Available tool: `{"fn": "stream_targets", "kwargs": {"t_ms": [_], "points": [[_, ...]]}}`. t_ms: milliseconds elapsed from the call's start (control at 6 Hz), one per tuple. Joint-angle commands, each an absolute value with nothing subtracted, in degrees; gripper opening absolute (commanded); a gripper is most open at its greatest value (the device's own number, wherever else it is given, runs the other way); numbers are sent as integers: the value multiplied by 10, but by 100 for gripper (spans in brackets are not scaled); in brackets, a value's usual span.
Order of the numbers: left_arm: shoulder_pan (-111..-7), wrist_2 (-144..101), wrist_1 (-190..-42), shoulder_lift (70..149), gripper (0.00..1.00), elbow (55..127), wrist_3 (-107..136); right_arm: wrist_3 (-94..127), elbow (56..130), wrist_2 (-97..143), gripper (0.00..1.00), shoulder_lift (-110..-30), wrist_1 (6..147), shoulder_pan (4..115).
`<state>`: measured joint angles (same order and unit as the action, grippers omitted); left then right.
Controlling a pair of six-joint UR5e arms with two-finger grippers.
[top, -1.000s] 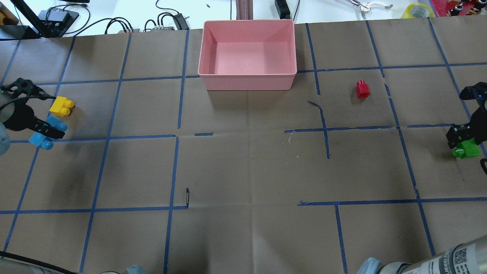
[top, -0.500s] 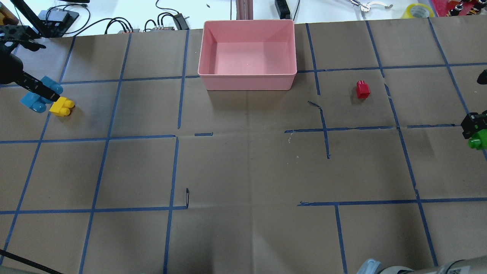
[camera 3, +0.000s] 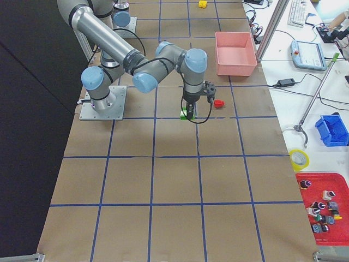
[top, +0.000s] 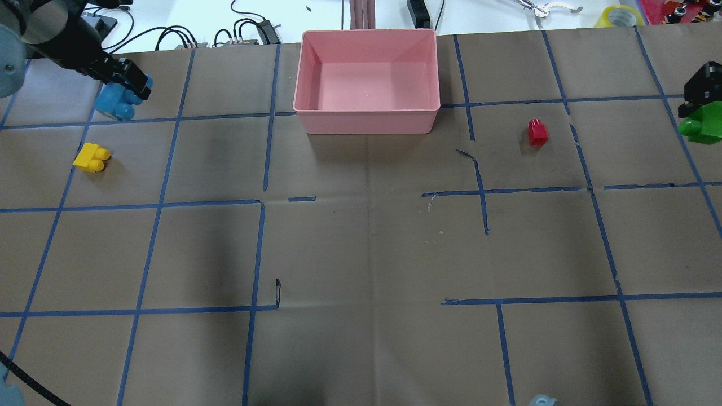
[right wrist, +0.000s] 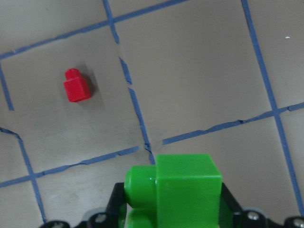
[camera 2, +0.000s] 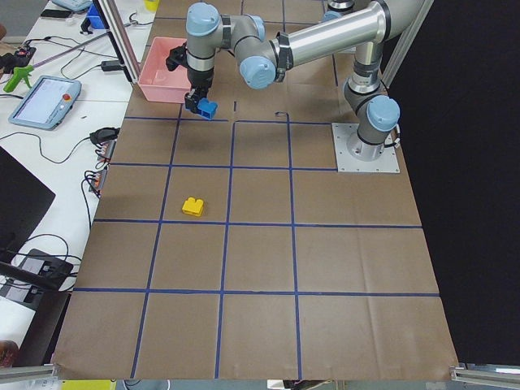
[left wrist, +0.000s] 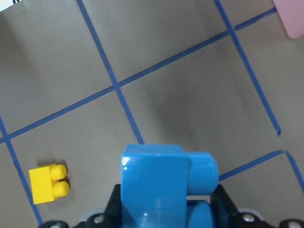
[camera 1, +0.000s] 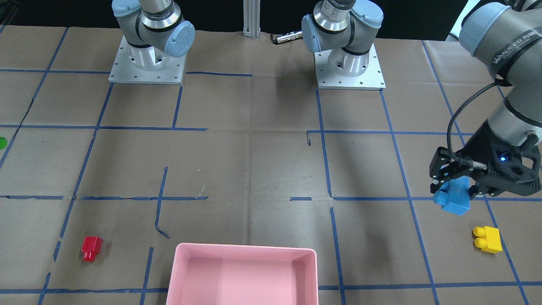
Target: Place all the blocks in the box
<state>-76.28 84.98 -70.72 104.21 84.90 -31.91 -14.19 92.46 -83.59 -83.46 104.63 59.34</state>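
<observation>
Two of four held above table (top: 361,254), light blue block (camera 1: 453,203) pinched in left gripper (camera 1: 456,188), green block (right wrist: 183,185) pinched in right gripper (right wrist: 173,211); yellow block (top: 91,157) and red block (top: 537,132) lying on table, outside box (top: 366,121).

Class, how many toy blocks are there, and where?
4: blue block in left gripper, green block in right gripper, yellow block and red block on the table.

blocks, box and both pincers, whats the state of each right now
box: empty
left pincer: shut on the light blue block
right pincer: shut on the green block
light blue block: held, outside the box
green block: held, outside the box
yellow block: lying loose, studs sideways, outside the box
red block: lying loose, outside the box
</observation>
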Motion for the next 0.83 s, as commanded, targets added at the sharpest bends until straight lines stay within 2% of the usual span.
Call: {"fn": "stream_targets", "kwargs": {"t_ms": [0,333,667], "points": [[-867,879,-705,1103,21,788,-162,-23,878,-835,8,-803,1056,674],[-972,911,-705,1212,22,665,20,69,818,-863,8,-749,1054,734],[-1021,911,-700,1322,22,562,117,159,768,-864,8,-688,1061,790]]}}
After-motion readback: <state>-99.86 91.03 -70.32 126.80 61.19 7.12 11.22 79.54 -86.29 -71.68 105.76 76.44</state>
